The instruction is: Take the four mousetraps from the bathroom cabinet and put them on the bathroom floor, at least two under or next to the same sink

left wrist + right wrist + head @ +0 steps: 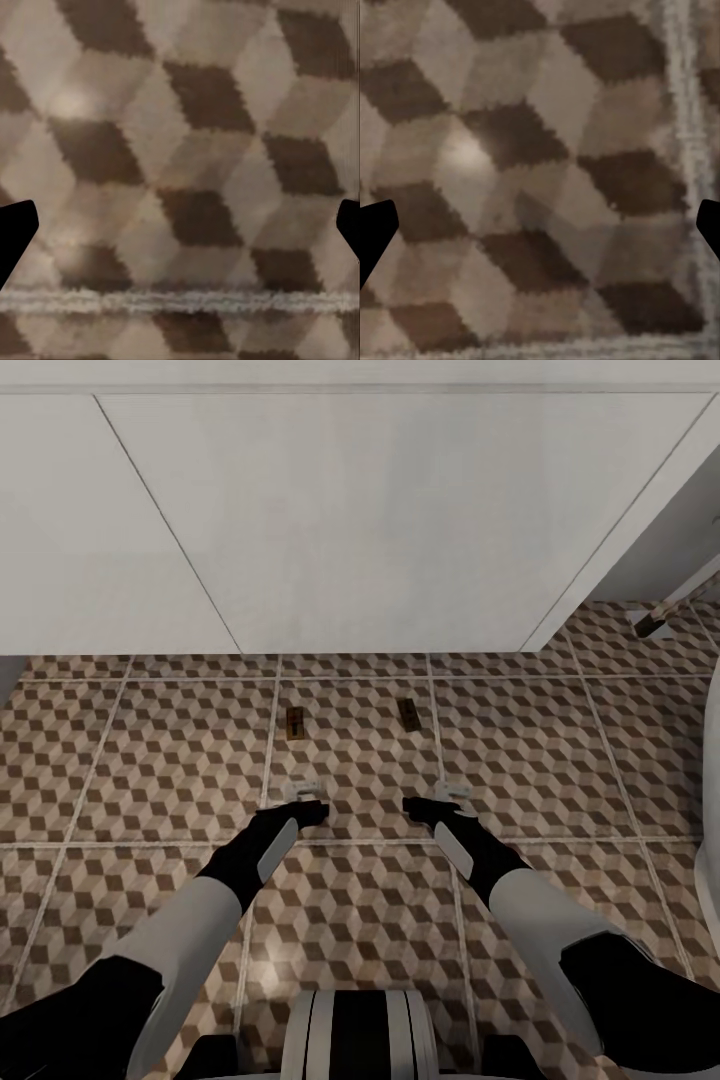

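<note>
Two mousetraps lie on the cube-patterned bathroom floor (140, 760) just in front of the white vanity (380, 520) that carries the sink; the basin itself is out of view. The left mousetrap (295, 722) and the right mousetrap (409, 714) are small tan boards with dark wire. My left gripper (303, 792) hovers low over the tiles just short of the left trap, open and empty. My right gripper (453, 792) is open and empty a little right of the other trap. Between the fingers, both wrist views show bare tile (187, 150) (547, 150). The cabinet is in view.
The vanity front spans the whole far side. A white rounded fixture (710, 810) bulges in at the right edge. A slanted white leg with a dark foot (655, 622) stands at the far right. My base (360, 1040) is at the near edge.
</note>
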